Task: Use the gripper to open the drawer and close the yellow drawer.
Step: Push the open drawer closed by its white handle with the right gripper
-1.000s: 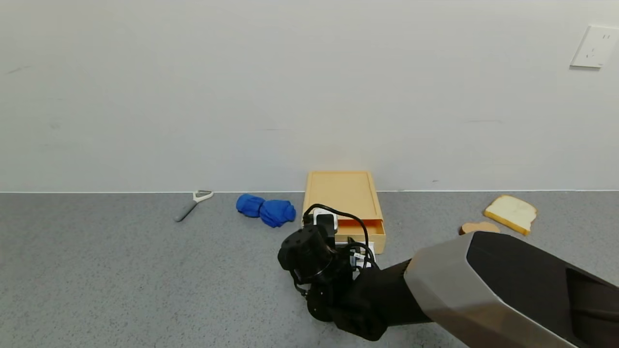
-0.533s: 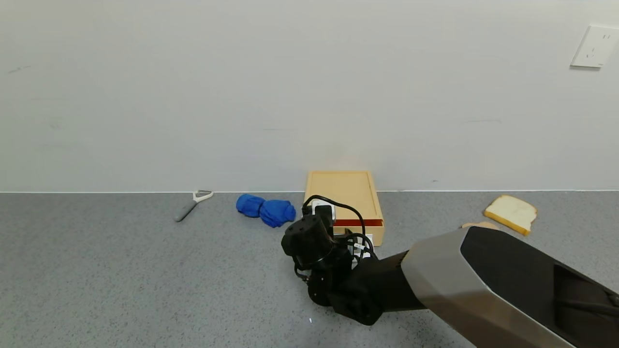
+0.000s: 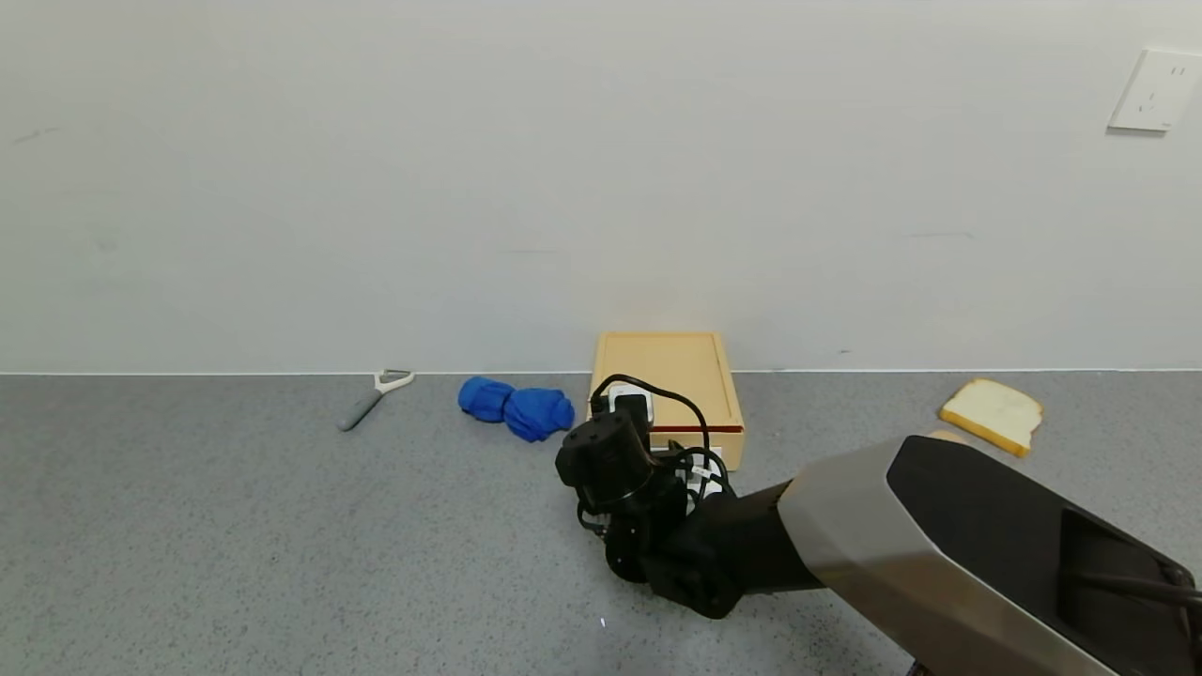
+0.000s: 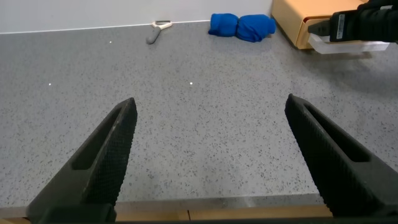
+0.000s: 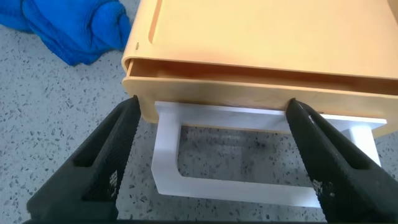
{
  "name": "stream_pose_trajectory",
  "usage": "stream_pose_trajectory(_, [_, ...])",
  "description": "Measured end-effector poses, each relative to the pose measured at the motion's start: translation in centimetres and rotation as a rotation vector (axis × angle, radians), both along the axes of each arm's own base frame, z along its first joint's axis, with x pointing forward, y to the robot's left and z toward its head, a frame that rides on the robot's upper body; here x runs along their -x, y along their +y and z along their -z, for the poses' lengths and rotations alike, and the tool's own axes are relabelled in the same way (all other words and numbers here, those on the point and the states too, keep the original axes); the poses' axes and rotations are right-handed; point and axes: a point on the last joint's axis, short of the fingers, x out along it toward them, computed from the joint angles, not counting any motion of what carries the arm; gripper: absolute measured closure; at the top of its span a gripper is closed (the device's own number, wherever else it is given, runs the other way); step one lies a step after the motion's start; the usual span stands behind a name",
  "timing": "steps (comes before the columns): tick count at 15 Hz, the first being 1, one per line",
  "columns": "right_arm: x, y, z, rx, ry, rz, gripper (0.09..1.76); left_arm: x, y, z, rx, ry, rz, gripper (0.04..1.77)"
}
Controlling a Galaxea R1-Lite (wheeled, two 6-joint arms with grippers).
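Drawer [image 5: 261, 74] nearly shut, contents hidden, white handle [image 5: 249, 158] reaching past right finger of spread right tool [image 5: 217, 155].

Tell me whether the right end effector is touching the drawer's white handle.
Cannot tell. In the right wrist view the right end effector is open, its right finger overlapping the white handle of the drawer, but neither contact nor gap shows plainly.

Peeler [image 3: 374, 397] leftmost; cloth [image 3: 517, 408] beside drawer [image 3: 667, 376]; bread [image 3: 992, 414] right.
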Motion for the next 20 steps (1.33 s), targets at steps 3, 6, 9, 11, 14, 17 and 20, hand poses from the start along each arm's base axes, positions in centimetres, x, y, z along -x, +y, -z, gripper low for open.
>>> stream_pose_trajectory(3, [-0.7, -0.2, -0.1, -0.002, -0.008, 0.009, 0.14, 0.0, 0.0, 0.0, 0.0, 0.0, 0.0, 0.09])
stream_pose_trajectory(6, [-1.3, -0.4, -0.1, 0.0, -0.016, 0.018, 0.14, 0.0, 0.0, 0.0, 0.0, 0.0, 0.0, 0.09])
stream_pose_trajectory(9, [-1.6, -0.5, -0.1, 0.001, -0.019, 0.02, 0.14, 0.0, 0.0, 0.0, 0.0, 0.0, 0.0, 0.09])
stream_pose_trajectory(11, [-1.7, -0.4, 0.0, 0.003, -0.019, 0.02, 0.14, 0.0, 0.0, 0.0, 0.0, 0.0, 0.0, 0.09])
stream_pose_trajectory(14, [-1.5, -0.4, -0.1, 0.004, -0.018, 0.017, 0.14, 0.0, 0.0, 0.0, 0.0, 0.0, 0.0, 0.09])
stream_pose_trajectory(17, [-1.0, -0.3, -0.7, 0.007, -0.016, 0.008, 0.14, 0.0, 0.0, 0.0, 0.0, 0.0, 0.0, 0.09])
stream_pose_trajectory(20, [-0.2, -0.5, -2.0, 0.022, -0.02, -0.02, 0.14, 0.0, 0.0, 0.0, 0.0, 0.0, 0.0, 0.09])
